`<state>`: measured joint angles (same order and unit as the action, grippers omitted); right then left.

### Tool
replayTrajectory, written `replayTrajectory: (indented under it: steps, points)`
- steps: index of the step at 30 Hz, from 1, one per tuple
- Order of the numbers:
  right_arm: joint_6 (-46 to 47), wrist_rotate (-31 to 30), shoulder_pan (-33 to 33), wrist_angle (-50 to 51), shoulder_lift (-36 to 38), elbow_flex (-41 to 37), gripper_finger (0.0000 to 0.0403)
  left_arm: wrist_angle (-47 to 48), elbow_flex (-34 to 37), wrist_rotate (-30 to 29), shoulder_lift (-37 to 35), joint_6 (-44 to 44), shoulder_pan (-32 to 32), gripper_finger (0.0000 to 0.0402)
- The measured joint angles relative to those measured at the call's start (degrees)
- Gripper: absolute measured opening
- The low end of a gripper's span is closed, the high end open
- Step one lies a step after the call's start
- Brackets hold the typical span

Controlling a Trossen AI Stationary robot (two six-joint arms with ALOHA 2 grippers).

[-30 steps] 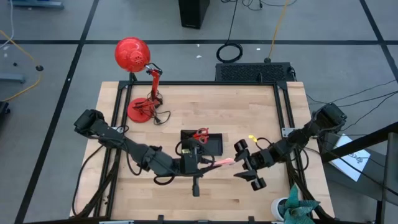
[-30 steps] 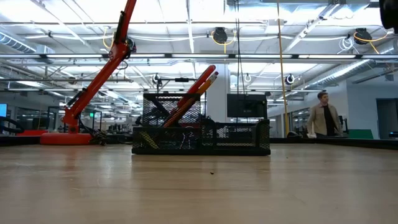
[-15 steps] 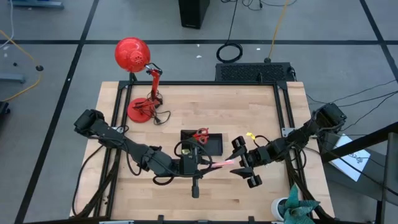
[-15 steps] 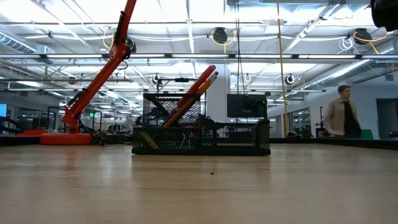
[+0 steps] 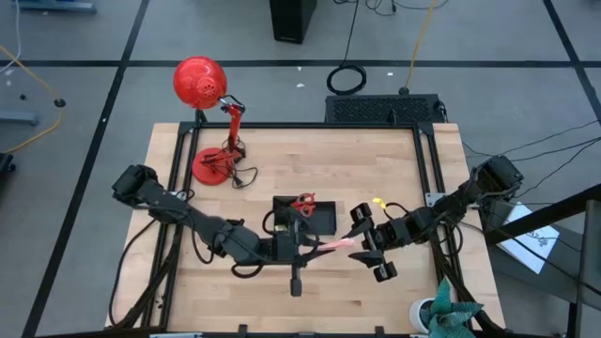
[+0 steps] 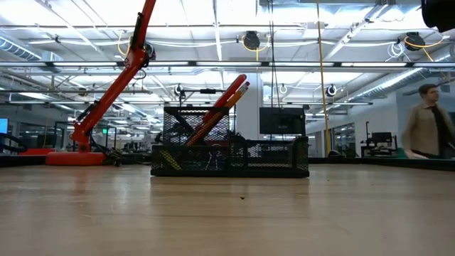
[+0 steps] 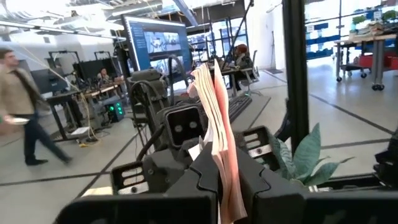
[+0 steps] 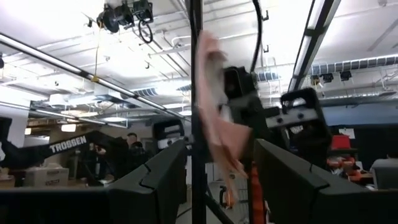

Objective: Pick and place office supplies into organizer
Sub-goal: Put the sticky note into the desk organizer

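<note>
Red desk lamp point(image 5: 208, 131) beside organizer point(image 5: 305, 215)

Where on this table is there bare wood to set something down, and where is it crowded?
Bare wood lies right of the red lamp, behind the organizer, and along the table's front-left edge. It is crowded mid-front: the left tool holds the sticky-note pad, which the open right tool faces.
</note>
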<state>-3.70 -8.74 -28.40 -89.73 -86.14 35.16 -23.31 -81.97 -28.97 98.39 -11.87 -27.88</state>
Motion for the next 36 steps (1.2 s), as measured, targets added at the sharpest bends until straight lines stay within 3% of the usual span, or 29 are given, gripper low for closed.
replayTrajectory:
  steps: [9, 12, 17, 22, 30, 36]
  points:
    - [-0.16, -0.43, 0.28, 2.1, -0.29, 2.35, 0.0178, -0.7, -0.01, 0.34, 2.55, 0.54, 1.64, 0.0015]
    - [-0.12, -1.56, 0.31, 2.78, -0.32, 2.33, 0.0142, -0.37, 0.0, 0.44, 2.71, 0.58, 1.67, 0.0008]
    - [-0.84, -1.3, 0.31, 3.79, -0.32, 2.33, 0.0028, -0.46, 0.0, 0.5, 2.62, 0.29, 1.39, 0.0015]
    - [-0.56, -0.23, 0.6, 4.12, -0.41, 2.32, 0.0012, 3.47, -0.13, 0.34, 2.45, 0.24, 0.78, 0.0044]
    - [4.0, 3.46, 4.48, -0.42, -1.94, 2.59, 0.0004, 21.63, 0.07, -11.49, -1.41, -2.7, -5.53, 0.0085]
    - [8.69, 2.72, 8.99, -0.25, -5.43, 5.01, 0.0003, 37.54, 0.0, -22.41, -5.97, 0.95, -11.1, 0.0109]
